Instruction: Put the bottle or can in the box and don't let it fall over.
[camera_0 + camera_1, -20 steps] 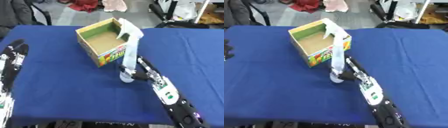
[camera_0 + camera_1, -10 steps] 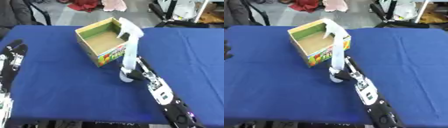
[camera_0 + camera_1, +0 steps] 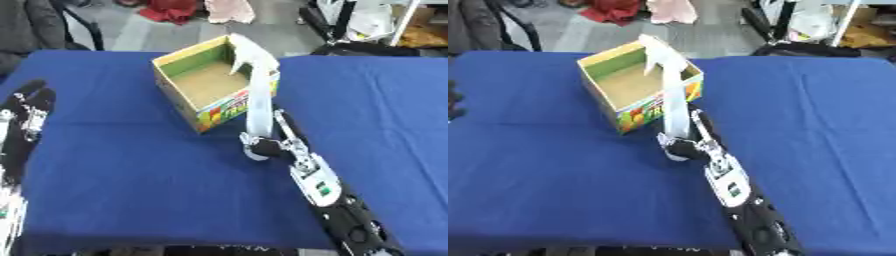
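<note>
- Left eye view: my right hand (image 3: 278, 146) is still curling around the base of the white spray bottle (image 3: 257, 107), which is barely shifting from a second ago; my left hand (image 3: 26, 107) is resting open at the left edge.
- Right eye view: the bottle is standing near-upright on the blue table (image 3: 544, 170), in front of the open box (image 3: 627, 85) with a gap between them.

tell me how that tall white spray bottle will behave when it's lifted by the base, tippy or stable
Probably tippy: the white spray bottle is tall and slim, and the right hand grips only its bottom end, so the trigger head sits far above the grip. It looks like light plastic, though its fill can't be seen. Its smooth sides may slip, and the head could catch the cardboard box rim.
</note>
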Tool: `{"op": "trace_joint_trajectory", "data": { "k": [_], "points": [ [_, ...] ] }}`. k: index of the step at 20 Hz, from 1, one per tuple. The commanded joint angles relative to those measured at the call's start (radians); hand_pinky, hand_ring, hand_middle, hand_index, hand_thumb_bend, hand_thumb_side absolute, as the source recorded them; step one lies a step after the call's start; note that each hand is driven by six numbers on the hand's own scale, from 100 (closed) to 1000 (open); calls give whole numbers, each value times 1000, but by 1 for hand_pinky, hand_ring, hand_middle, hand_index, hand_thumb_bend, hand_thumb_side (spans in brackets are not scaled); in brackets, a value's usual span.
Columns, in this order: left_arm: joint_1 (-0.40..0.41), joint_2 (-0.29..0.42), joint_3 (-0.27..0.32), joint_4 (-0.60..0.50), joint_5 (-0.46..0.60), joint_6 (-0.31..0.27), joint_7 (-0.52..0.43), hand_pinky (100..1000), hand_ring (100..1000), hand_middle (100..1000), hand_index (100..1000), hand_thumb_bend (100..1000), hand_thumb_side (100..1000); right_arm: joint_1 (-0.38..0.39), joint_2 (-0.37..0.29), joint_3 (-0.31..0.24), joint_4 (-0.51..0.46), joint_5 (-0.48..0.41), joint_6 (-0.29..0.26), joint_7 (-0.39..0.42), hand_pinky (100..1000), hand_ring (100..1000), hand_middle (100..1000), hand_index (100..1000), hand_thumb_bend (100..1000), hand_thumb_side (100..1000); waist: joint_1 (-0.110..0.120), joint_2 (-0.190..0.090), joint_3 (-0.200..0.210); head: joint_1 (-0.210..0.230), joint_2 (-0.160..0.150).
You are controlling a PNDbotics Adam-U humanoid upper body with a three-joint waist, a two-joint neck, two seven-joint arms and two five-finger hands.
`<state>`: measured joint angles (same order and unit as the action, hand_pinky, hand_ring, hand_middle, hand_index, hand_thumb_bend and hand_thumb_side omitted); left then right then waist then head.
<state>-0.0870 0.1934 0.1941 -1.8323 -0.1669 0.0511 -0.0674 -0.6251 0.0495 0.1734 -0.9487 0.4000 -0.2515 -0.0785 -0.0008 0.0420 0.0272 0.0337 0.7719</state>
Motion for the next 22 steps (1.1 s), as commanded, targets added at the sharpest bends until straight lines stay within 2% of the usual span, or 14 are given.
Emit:
{"op": "trace_joint_trajectory", "data": {
  "k": [1, 6, 9, 11, 17, 22],
  "points": [
    [-11, 9, -1, -17, 8, -1, -2, 854, 895, 900, 881, 591, 809, -18, -24, 1, -16, -14, 2, -22, 891, 880, 787, 370, 100, 100, 4, -8, 0, -3, -2],
    [-11, 8, -1, -17, 8, -2, -4, 854, 895, 901, 881, 591, 809, -59, -45, 15, -70, -85, 10, -3, 896, 872, 776, 365, 100, 100, 4, -7, 6, -6, -2],
    [-11, 6, -2, -16, 8, -1, -5, 854, 896, 901, 881, 590, 810, -103, -64, 14, -104, -126, 25, 4, 905, 870, 774, 366, 100, 100, 6, -6, 15, -11, -2],
    [-14, 3, -5, -16, 9, -2, -7, 855, 896, 901, 881, 588, 811, -158, -78, 2, -102, -122, 37, 0, 909, 870, 775, 366, 100, 100, 9, -5, 28, -20, -2],
    [-36, -8, -22, -17, 19, -8, -24, 855, 896, 901, 881, 589, 810, -318, -80, -82, 35, -29, 44, -46, 923, 872, 777, 366, 100, 100, 21, 13, 103, -87, -2],
    [-66, -13, -45, -20, 29, -15, -46, 855, 896, 901, 881, 588, 810, -397, -51, -160, 158, 60, 21, -85, 954, 903, 808, 400, 100, 100, 28, 38, 182, -171, -2]
  ]
}}
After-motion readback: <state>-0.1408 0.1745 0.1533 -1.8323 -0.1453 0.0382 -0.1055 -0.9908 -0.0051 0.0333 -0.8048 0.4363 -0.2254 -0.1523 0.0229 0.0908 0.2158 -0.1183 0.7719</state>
